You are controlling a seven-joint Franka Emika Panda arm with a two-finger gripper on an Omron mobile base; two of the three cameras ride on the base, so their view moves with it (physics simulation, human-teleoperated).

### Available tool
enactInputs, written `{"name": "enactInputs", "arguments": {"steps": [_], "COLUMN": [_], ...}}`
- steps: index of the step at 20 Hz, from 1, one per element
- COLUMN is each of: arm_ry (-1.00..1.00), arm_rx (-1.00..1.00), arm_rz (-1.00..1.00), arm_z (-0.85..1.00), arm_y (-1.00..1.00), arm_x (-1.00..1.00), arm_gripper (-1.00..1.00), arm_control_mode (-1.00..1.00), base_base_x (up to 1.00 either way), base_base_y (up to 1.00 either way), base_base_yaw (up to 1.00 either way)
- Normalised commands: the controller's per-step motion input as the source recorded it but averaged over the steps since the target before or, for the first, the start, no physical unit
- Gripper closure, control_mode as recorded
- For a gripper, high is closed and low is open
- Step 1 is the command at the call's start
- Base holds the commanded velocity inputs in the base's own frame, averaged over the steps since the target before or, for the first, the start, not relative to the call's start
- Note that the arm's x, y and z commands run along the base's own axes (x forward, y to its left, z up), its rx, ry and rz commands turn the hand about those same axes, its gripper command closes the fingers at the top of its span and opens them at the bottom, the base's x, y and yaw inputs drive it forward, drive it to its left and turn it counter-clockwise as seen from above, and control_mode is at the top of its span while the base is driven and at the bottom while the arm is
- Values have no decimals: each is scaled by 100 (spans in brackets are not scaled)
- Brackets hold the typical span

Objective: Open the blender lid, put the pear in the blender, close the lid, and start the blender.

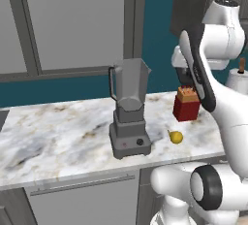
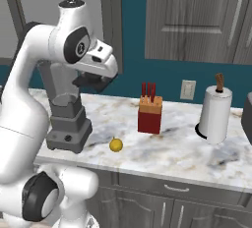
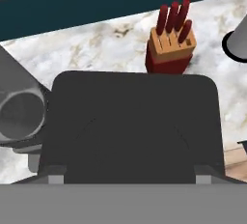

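Right up against the hand cam, the blender lid [image 3: 132, 126] is sitting as a big flat black rounded square, gripped between the claw's [image 3: 130, 182] two tips, which are standing wide at its lower corners. So the claw is spread wide and clamping the lid.

Beyond the lid in that view, the red knife block [image 3: 170, 49] w/ red-handled knives is standing on the marble counter [image 3: 96, 49], and the open mouth of the blender [image 3: 19, 114] jar is showing off to the lid's left, lower down.

Left base cam: blender [image 1: 130, 110] is standing upright on the counter [image 1: 53, 132], jar open on top, handle on its left side, red button and black knob on the base front. The pear [image 1: 176, 136] is lying on the counter to the right of the blender base, near but not touching, w/ the knife block [image 1: 186, 104] just behind it.

Right base cam: the claw [image 2: 93, 81] is hanging in the air above the counter, up near the jar's rim height and off to the blender's [image 2: 66, 124] right, w/ the dark lid [image 2: 91, 80] under the hand. The pear [image 2: 115, 145] is lying well below the claw, slightly right of it, between blender base and knife block [image 2: 149, 114]. A paper towel roll [image 2: 215, 114] is standing farther right.
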Motion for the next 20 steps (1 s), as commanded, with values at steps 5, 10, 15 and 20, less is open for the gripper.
{"name": "enactInputs", "arguments": {"steps": [5,10,15,20], "arm_ry": [5,2,5,13], "arm_rx": [0,0,0,0], "arm_rz": [-11,-13,-7,0], "arm_z": [-100,-88,-79,-78], "arm_y": [-69,-58,-53,-48], "arm_x": [-12,3,26,34], "arm_gripper": [100,100,100,100], "arm_control_mode": [-100,-100,-100,-100], "base_base_x": [0,0,0,0], "base_base_y": [0,0,0,0], "base_base_yaw": [0,0,0,0]}}
